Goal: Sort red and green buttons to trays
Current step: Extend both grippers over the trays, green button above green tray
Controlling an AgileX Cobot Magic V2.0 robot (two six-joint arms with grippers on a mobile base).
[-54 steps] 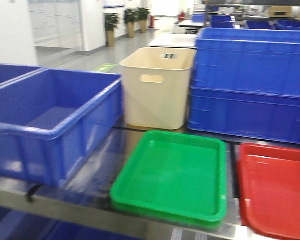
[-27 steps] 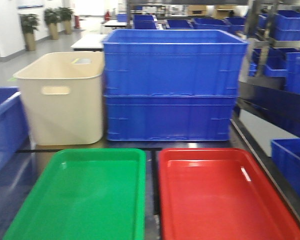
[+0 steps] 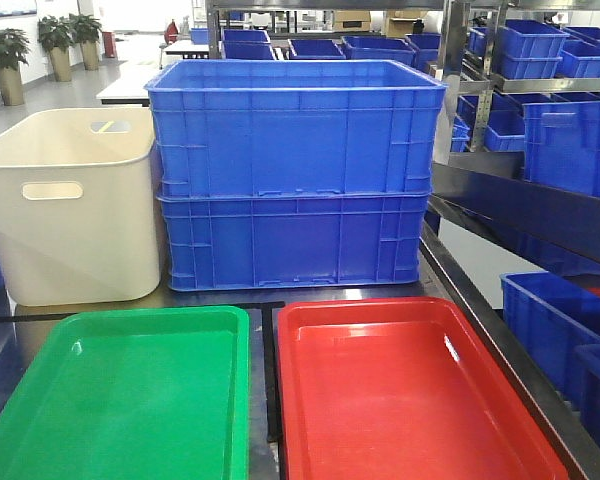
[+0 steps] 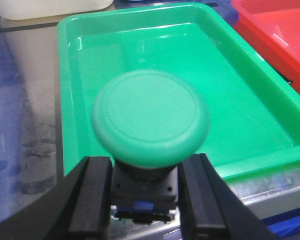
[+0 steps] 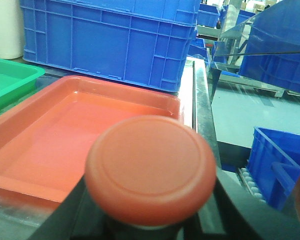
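Plainly, L gripper (image 4: pixel 146 175) was clamped on the green button (image 4: pixel 150 122) by its dark body, cap tilted back toward the wrist, stem along the fingers (image 4: pixel 95 200), green tray (image 4: pixel 240 100) just ahead; R gripper (image 5: pixel 150 225) likewise held the red button (image 5: pixel 150 162), red tray (image 5: pixel 65 130) ahead, slightly left.

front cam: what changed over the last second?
The front view swung right: green tray, red tray, cream tub and stacked blue crates all slid left in frame, and the red tray came fully into view. No grasp or release shows there. The trays stay side by side, both empty.
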